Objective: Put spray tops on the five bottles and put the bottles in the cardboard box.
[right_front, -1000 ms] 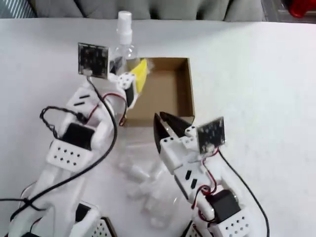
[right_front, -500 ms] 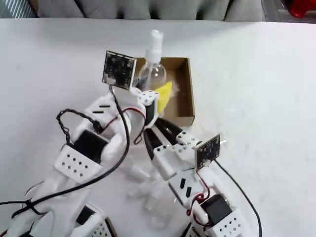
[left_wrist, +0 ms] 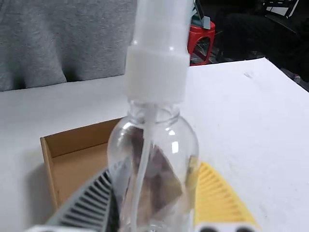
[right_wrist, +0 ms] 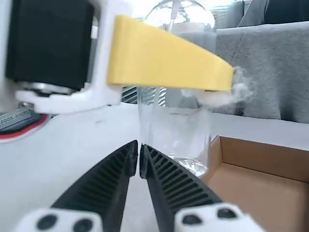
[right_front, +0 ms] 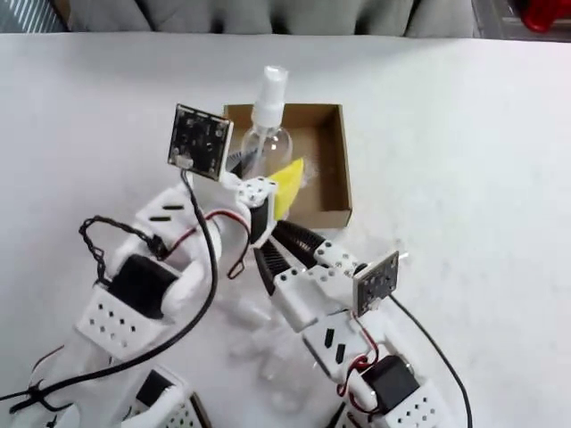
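On the near part of the white table (right_front: pixel 464 134), between the two arms, lies a cluster of clear pieces (right_front: pixel 259 334), too blurred to tell bottles from tops. Just beyond it, the right gripper (right_front: pixel 266 241) sits by the near left corner of the cardboard box (right_front: pixel 346 169). Its black fingers (right_wrist: pixel 161 181) are pressed tip to tip with nothing between them. Immediately beyond that, the left gripper (right_front: pixel 263 174) is clamped on the body of a clear bottle (right_front: pixel 266 143), with one yellow and one grey finger on opposite sides. The bottle stands roughly upright with a white spray top (right_front: pixel 270 89) fitted on its neck. It is positioned over the left part of the box; whether its base touches the box floor cannot be told. A grey sofa (right_front: pixel 268 16) runs along the far edge of the table.
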Robot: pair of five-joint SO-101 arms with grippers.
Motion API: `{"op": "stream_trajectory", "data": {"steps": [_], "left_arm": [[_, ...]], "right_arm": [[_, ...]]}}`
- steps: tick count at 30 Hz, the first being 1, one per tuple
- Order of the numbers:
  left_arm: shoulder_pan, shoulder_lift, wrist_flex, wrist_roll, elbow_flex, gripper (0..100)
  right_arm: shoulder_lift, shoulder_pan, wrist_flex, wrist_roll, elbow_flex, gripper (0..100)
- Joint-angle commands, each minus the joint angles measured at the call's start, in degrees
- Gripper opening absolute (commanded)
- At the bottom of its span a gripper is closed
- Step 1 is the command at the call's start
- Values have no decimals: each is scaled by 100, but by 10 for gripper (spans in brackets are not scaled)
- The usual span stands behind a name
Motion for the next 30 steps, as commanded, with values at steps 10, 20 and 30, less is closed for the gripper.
{"op": "stream_trajectory", "data": {"steps": [10,20,30], "left_arm": [[215,-866,633,-35,-202,20],[233,-901,580,-35,97,20],[154,-857,255,-44,132,20]], "right_arm": [[22,497,-75,53,-26,16],[22,760,-75,62,-26,16],[22,778,-66,62,-26,16]]}}
